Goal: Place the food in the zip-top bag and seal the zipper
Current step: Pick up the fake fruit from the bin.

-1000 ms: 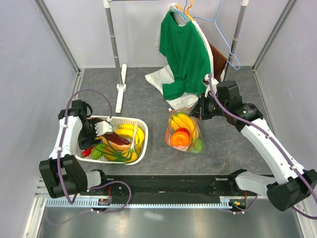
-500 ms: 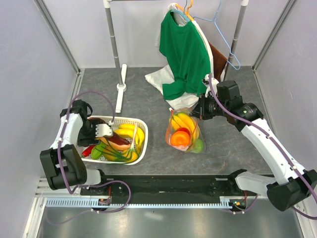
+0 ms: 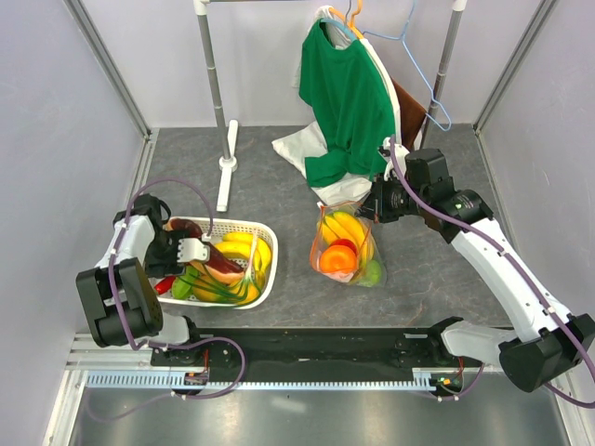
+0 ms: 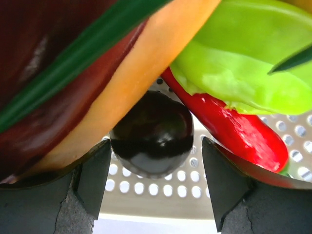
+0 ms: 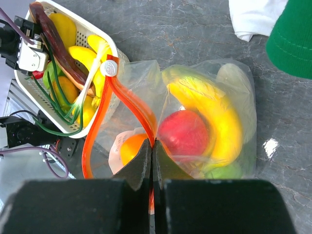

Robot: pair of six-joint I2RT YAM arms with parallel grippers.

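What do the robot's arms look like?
Both the left arm and the right arm have white tube-like links with chunky black joints. Purplish-grey cables loop along them. The fingers are flat, dark grey and rough-looking.

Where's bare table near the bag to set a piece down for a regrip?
Bare table lies between the basket and the bag, in front of the bag at the near edge, and left of the rack foot. Behind the bag it is crowded: white cloth, green shirt and the right gripper shut on the zipper.
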